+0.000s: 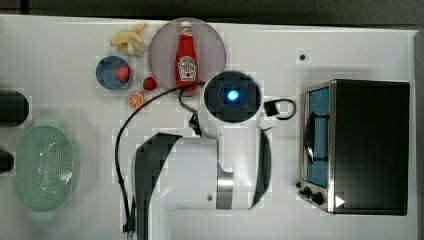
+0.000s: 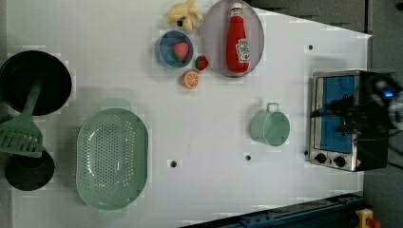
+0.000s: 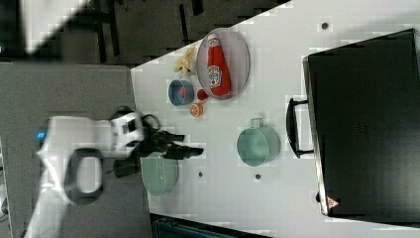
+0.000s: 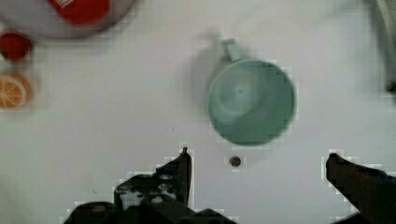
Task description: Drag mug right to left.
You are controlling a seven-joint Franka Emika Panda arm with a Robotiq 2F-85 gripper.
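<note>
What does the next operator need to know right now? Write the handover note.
Gripper: open, holding nothing, above the table, clear of the mug.
Mug: upright and empty on the white table, beside the toaster oven, handle toward the ketchup plate. Colander sits far off at the left view's left.
Done: nothing apparent; the mug is not gripped.
Left: lower to the mug, engage it, drag it across toward the colander side.

Gripper (image 4: 257, 161) points straight down, jaws spread wide, nothing between the fingers (image 4: 183, 168). Arm (image 1: 200, 175) is folded, white links stacked over the base in the top view; wrist (image 1: 232, 95) shows its blue light. In the right view the arm (image 3: 89, 148) reaches toward the right view's right.
</note>
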